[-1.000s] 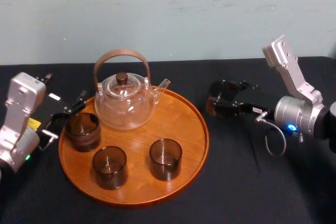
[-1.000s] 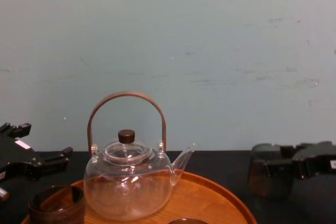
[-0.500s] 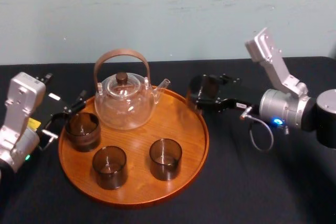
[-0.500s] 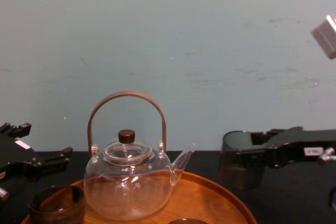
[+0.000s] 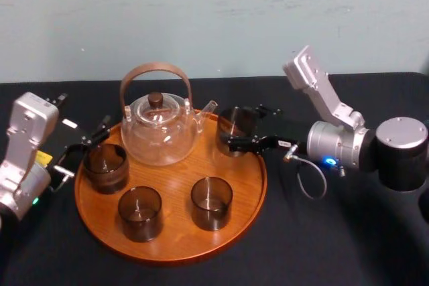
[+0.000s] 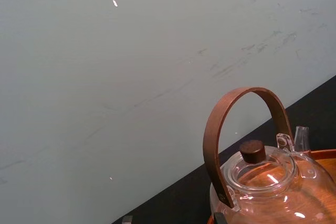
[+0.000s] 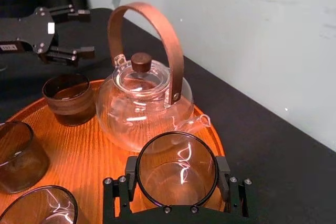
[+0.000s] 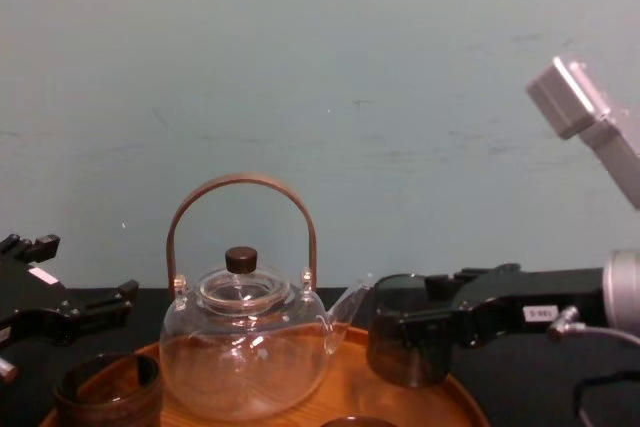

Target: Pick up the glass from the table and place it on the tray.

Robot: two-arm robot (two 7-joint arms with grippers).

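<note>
right wrist view: glass (image 7: 177,167) clamped within the right hand (image 7: 177,178), above the tray (image 7: 84,148); left hand (image 7: 90,32) spread

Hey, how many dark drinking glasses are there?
4. Three dark smoky tumblers stand on the round orange-brown wooden tray: left, front-left, front-centre. The right end effector grips the fourth at the tray's rear right, beside the clear glass teapot. Left end effector sits left of the tray.

You see an orange-brown tray (image 5: 175,172) with fine wood grain on a matte black table (image 5: 335,246). On the tray, the teapot (image 5: 159,140) is clear with a brown handle (image 5: 155,67) and dark knob (image 5: 155,98); the glass (image 5: 233,121) over the tray's rim is smoky brown, the right gripper (image 5: 244,127) black.
</note>
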